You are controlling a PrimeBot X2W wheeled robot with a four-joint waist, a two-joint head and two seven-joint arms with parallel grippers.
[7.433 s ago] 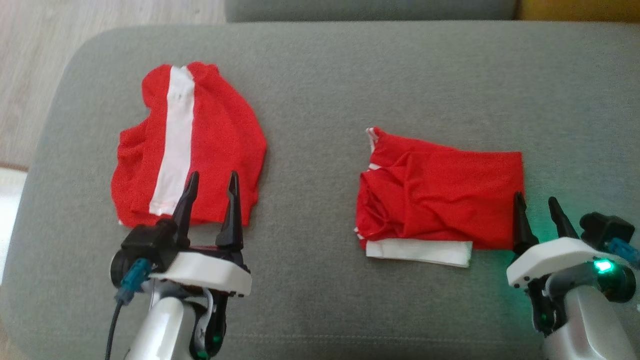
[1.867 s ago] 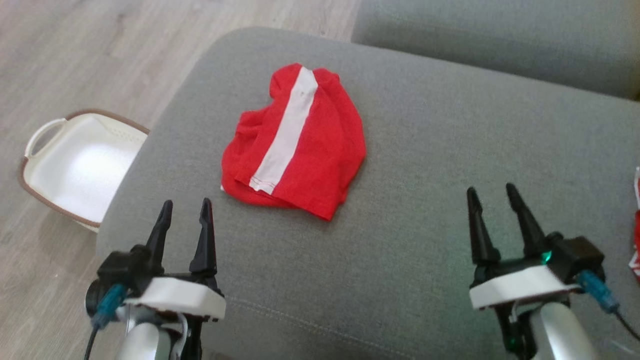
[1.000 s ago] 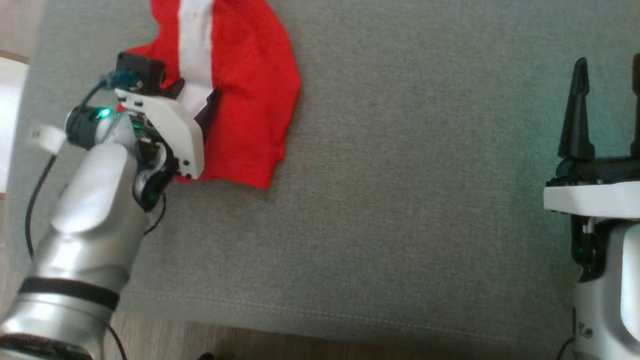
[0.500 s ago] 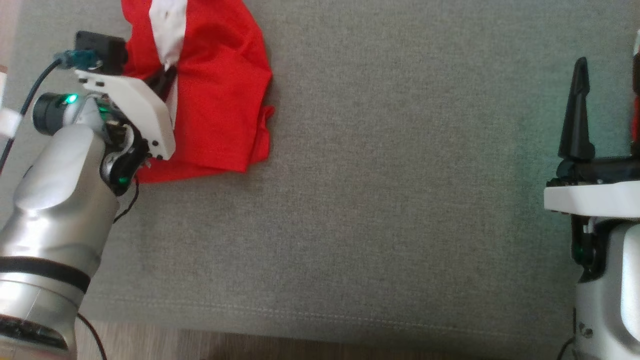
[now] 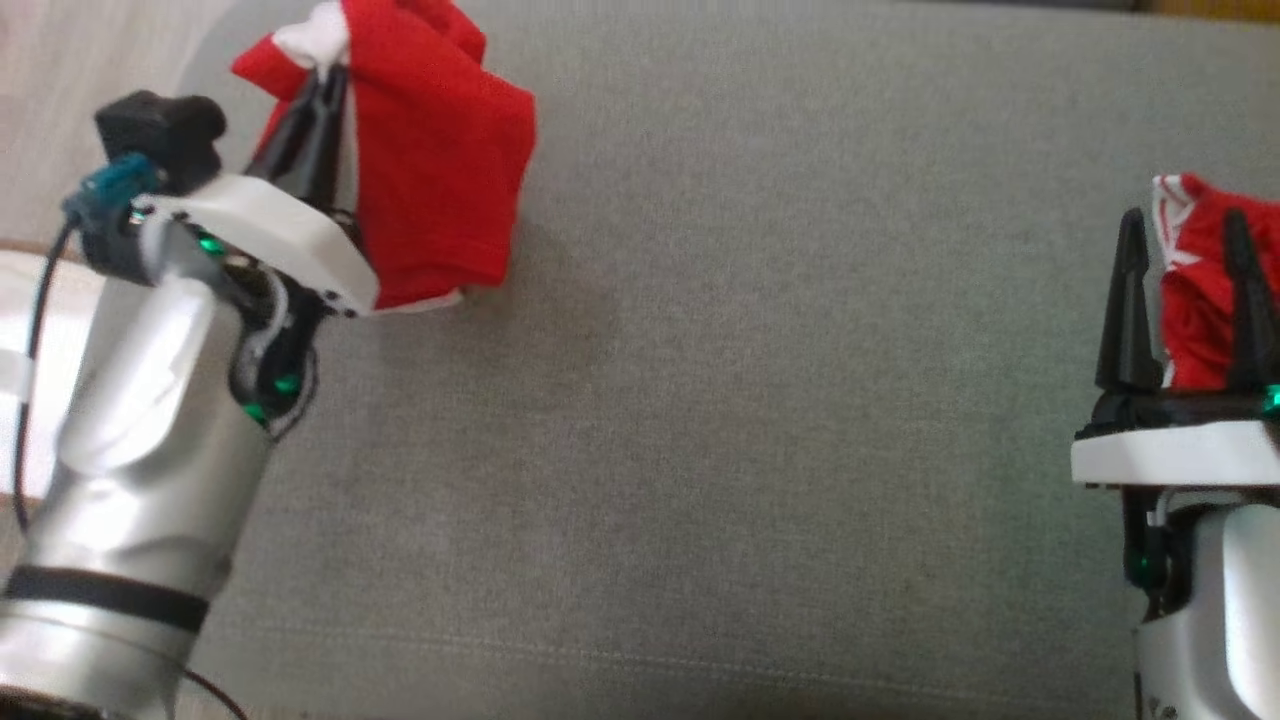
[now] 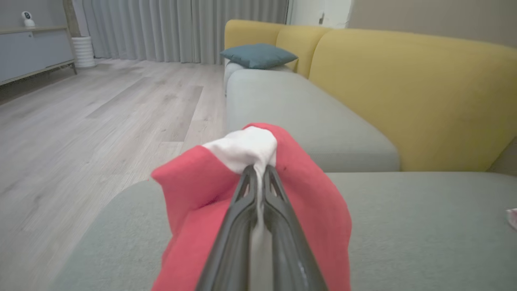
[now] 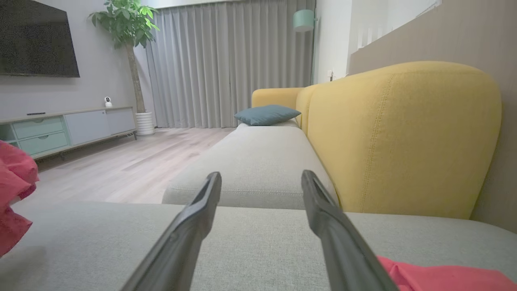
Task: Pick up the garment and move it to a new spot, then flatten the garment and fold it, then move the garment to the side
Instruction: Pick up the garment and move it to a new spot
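Two red fabric garments are showing from the head. One red garment with a white stripe [image 5: 440, 170] is hanging from the left gripper [image 5: 320, 80] over the left end of the grey fabric sofa cushion [image 5: 750, 350], jaws clenching its white band. A second crumpled red garment [image 5: 1195, 320] is lying behind the right gripper [image 5: 1183, 225], whose jaws are standing spread, grasping nothing. Left wrist view is adding yellow backrests [image 6: 404, 89] and one teal pillow [image 6: 258, 54].
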